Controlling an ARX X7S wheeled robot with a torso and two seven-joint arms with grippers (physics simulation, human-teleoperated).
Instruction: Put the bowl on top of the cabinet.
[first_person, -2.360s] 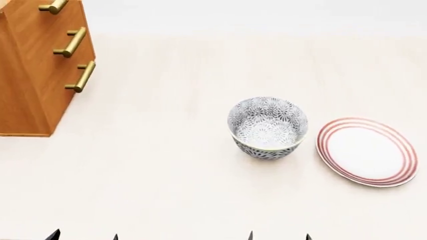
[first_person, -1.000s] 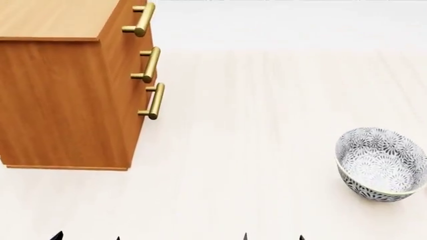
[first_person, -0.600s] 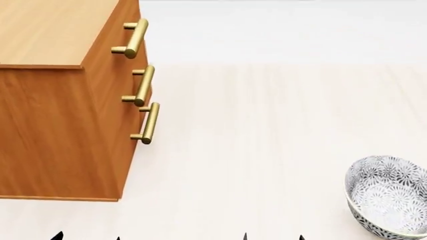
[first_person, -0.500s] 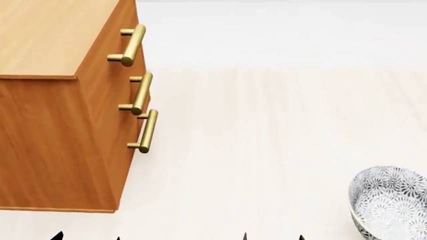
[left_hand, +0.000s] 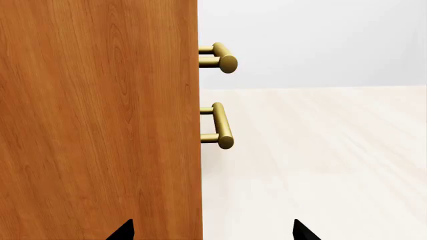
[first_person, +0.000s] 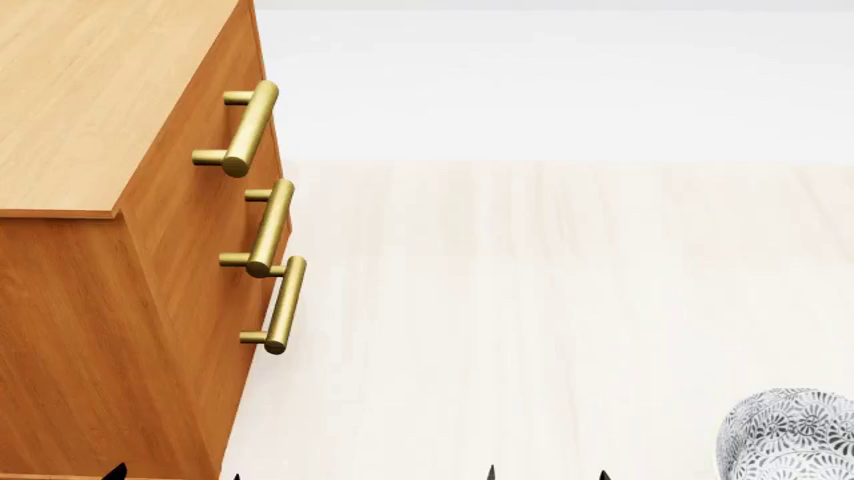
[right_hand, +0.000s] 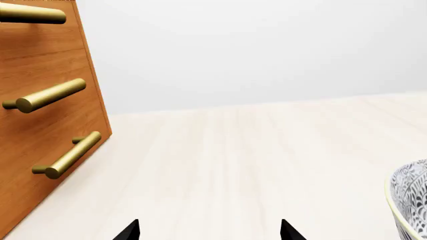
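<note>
The bowl (first_person: 791, 440), white with a dense grey floral pattern, sits on the pale floor at the head view's bottom right corner, partly cut off. Its rim also shows at the edge of the right wrist view (right_hand: 410, 200). The orange-brown cabinet (first_person: 80, 150) fills the left, with its flat top bare and three brass handles (first_person: 247, 130) on its front. My left gripper (left_hand: 213, 232) is open close to the cabinet's side (left_hand: 100, 125), with nothing between its tips. My right gripper (right_hand: 210, 232) is open over bare floor, left of the bowl and well apart from it.
Pale wooden floor (first_person: 534, 320) stretches between the cabinet and the bowl. A plain light wall (first_person: 561, 80) stands behind. The cabinet's handles (right_hand: 67, 155) jut out toward the open floor.
The head view has swung left and up. The cabinet now looms larger at the left, the bowl has slid to the bottom right corner, and the red-ringed plate has left view.
</note>
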